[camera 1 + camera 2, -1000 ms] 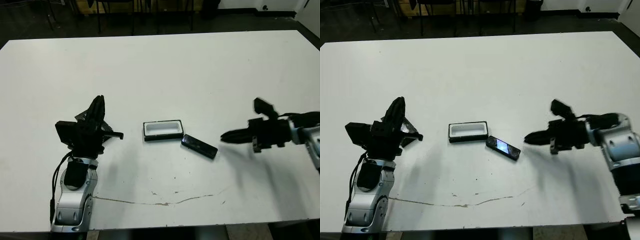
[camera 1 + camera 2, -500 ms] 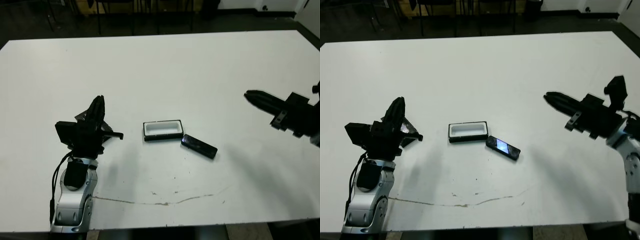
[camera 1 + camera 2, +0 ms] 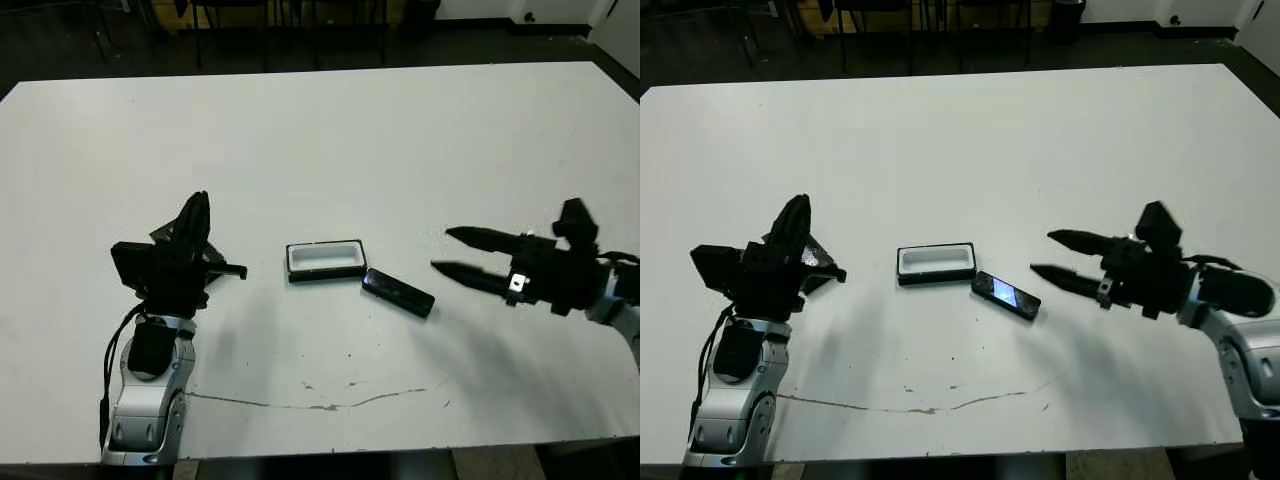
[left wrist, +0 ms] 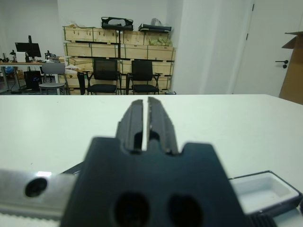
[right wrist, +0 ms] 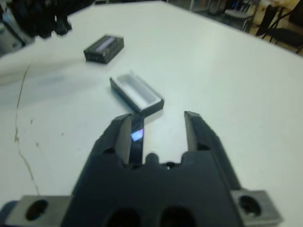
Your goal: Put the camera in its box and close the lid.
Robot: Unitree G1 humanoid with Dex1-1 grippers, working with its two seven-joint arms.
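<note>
Right claw (image 3: 450, 253): fingers spread, holding nothing, tips aimed toward the tabletop's left edge and at the camera (image 3: 398, 293); the spread suits taking the slim bar across its narrow width, which looks to be the step in hand. Camera: lies flat on the tabletop (image 3: 400, 140), just beside the box (image 3: 326, 260) at its near right corner, glossy bluish patch facing up; long axis runs diagonally, one end toward the box, the other toward the near right corner of the tabletop. Box: open, white lining up, long axis parallel to the near edge, empty and ready to receive. Left claw (image 4: 145, 113): fingers pressed close together, holding nothing, raised near the left edge, apparently waiting. Lid (image 5: 104, 48): flat on the tabletop near the left claw, well apart from the box, striped face up.
</note>
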